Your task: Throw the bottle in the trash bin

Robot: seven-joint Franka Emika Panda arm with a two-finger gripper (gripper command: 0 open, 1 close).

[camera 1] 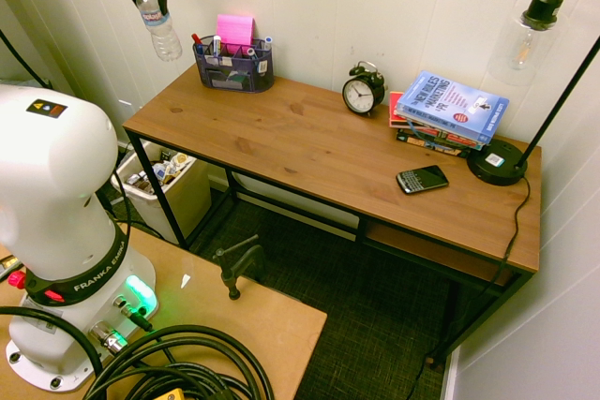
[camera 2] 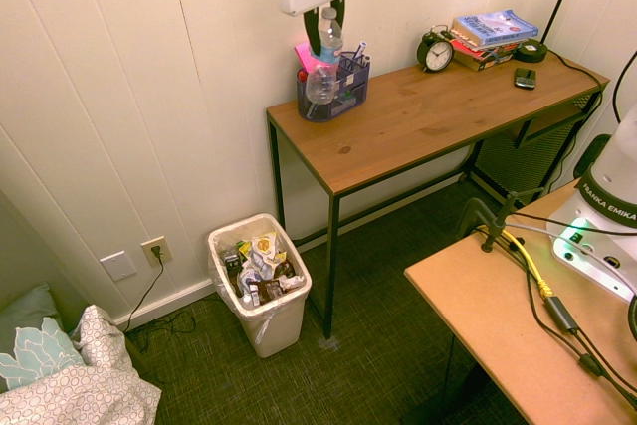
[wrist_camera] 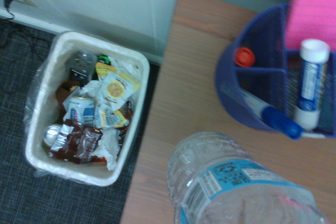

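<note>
- As seen from the second exterior view, the trash bin [camera 2: 299,296] stands on the floor off the tabletop's [camera 2: 393,131] left short edge.
- Gripper [camera 2: 327,35] clenched on the bottle [camera 2: 322,81], aloft near the back-left corner, by the pen organiser [camera 2: 345,106].
- Carrying is in hand; next, I judge, move left past that edge, centre over the bin's opening, then release.

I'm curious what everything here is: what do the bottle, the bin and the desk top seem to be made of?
Bottle: clear, glossy thin plastic; see-through, ribbed walls.
Bin: cream, smooth, probably moulded plastic, judging by its rounded rim.
Desk top: satin brown wood, or possibly veneer; grain and knots show.
</note>
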